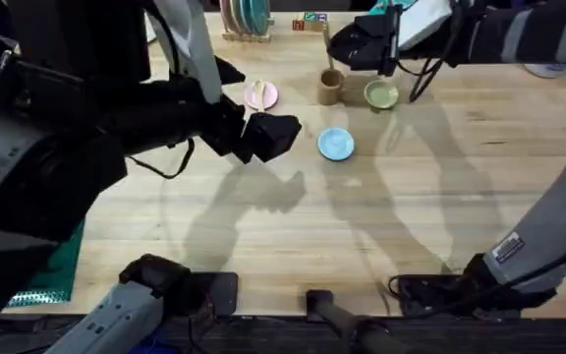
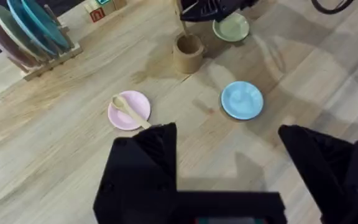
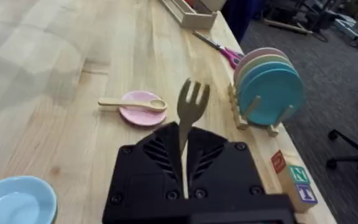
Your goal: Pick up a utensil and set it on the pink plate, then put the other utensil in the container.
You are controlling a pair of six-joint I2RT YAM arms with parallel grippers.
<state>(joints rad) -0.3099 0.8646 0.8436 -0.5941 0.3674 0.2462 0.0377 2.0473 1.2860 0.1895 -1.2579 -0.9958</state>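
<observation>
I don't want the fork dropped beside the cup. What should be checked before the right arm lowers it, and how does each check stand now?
1. Spoon lies on the pink plate, handle overhanging the rim: ok.
2. Fork gripped in the right hand, prongs away from it: ok.
3. Cup upright with its mouth open: ok.
4. Right hand lined up directly over the cup: cannot tell.
5. Left hand open, holding nothing and away from the cup: ok.

Wooden spoon [image 2: 127,109] on pink plate [image 2: 129,110]; fork [image 3: 188,124] upright — above cup [image 2: 187,53]
</observation>
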